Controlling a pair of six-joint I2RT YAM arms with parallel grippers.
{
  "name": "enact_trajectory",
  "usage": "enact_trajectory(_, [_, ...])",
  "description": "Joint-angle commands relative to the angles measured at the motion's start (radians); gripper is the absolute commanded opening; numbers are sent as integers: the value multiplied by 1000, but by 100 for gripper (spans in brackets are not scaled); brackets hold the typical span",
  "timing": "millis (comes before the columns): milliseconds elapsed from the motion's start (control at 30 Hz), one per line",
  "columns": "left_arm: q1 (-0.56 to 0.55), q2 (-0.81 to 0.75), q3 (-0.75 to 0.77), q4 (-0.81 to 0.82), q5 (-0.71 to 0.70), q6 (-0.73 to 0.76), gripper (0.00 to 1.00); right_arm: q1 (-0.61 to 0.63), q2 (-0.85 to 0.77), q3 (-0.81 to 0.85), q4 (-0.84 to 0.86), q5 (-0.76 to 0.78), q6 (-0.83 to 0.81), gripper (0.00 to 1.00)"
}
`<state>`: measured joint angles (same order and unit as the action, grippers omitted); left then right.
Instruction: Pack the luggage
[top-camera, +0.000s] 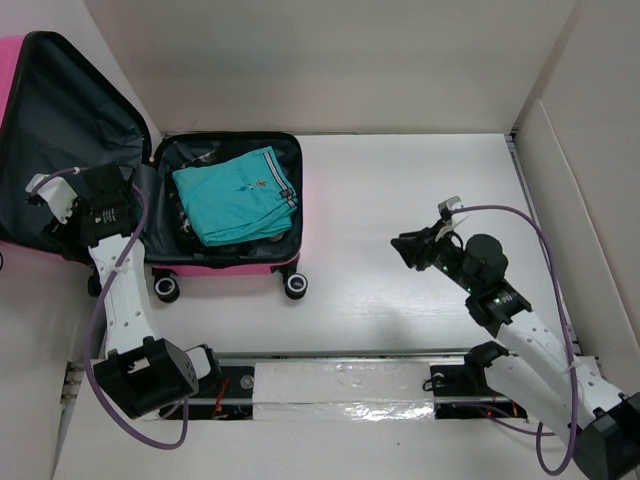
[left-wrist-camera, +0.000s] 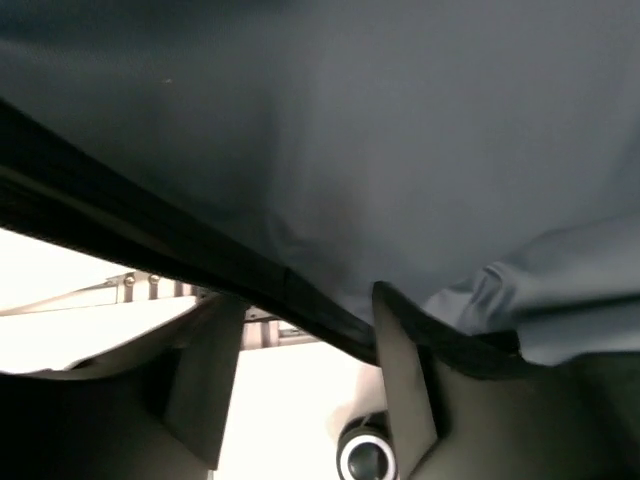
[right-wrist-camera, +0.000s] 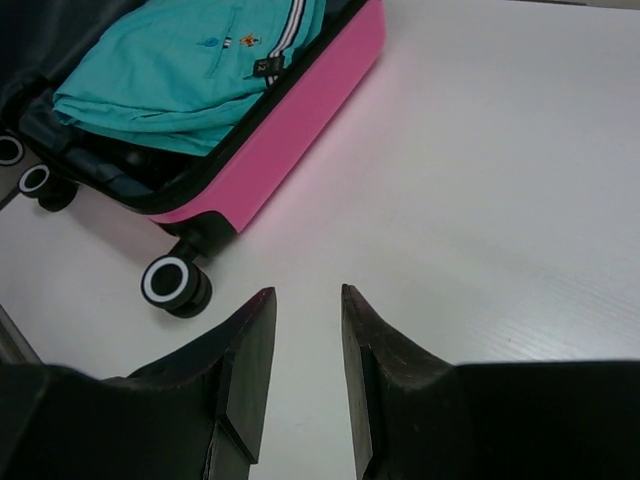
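The pink luggage (top-camera: 230, 268) lies open at the back left, its dark grey lined lid (top-camera: 60, 110) standing up to the left. Folded teal clothes (top-camera: 238, 192) lie in the base. My left gripper (top-camera: 118, 185) is at the lid's near edge. In the left wrist view the gripper (left-wrist-camera: 300, 300) has its jaws apart and the lid's black rim (left-wrist-camera: 150, 235) crosses at their tips, with the lining (left-wrist-camera: 350, 130) filling the view. My right gripper (top-camera: 408, 250) hangs open and empty over bare table right of the luggage (right-wrist-camera: 290, 120); the clothes (right-wrist-camera: 170, 75) also show there.
The luggage's black wheels (top-camera: 295, 285) face the near edge; three show in the right wrist view (right-wrist-camera: 172, 282) and one in the left wrist view (left-wrist-camera: 368, 455). White walls (top-camera: 560, 150) enclose the table at the back and right. The base rail (top-camera: 330, 385) runs along the front.
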<state>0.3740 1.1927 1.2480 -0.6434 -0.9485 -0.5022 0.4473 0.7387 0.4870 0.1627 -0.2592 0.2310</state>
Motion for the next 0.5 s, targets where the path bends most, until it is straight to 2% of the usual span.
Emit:
enact_trajectory(0, [2, -1, -10, 27, -42, 8, 44, 14, 21, 56, -14, 69, -32, 38])
enact_trajectory(133, [2, 4, -2, 45, -27, 11, 23, 24, 31, 61, -23, 87, -36, 38])
enact_trajectory(167, [2, 1, 1, 47, -27, 11, 13, 24, 33, 61, -23, 93, -35, 38])
enact_trajectory(233, [2, -11, 13, 50, 19, 10, 2, 24, 37, 61, -23, 97, -30, 38])
enact_trajectory(300, [-29, -40, 10, 65, 37, 25, 0, 24, 53, 64, -22, 94, -30, 38])
enact_trajectory(367, [-122, -95, -10, 134, 56, 77, 0, 24, 67, 64, -14, 89, -25, 38])
enact_trajectory(433, [-229, -142, -73, 218, 28, 160, 0, 24, 97, 67, -11, 84, -24, 38])
enact_trajectory(467, [-357, -160, -87, 241, -5, 175, 0, 24, 108, 70, -8, 75, -24, 38])
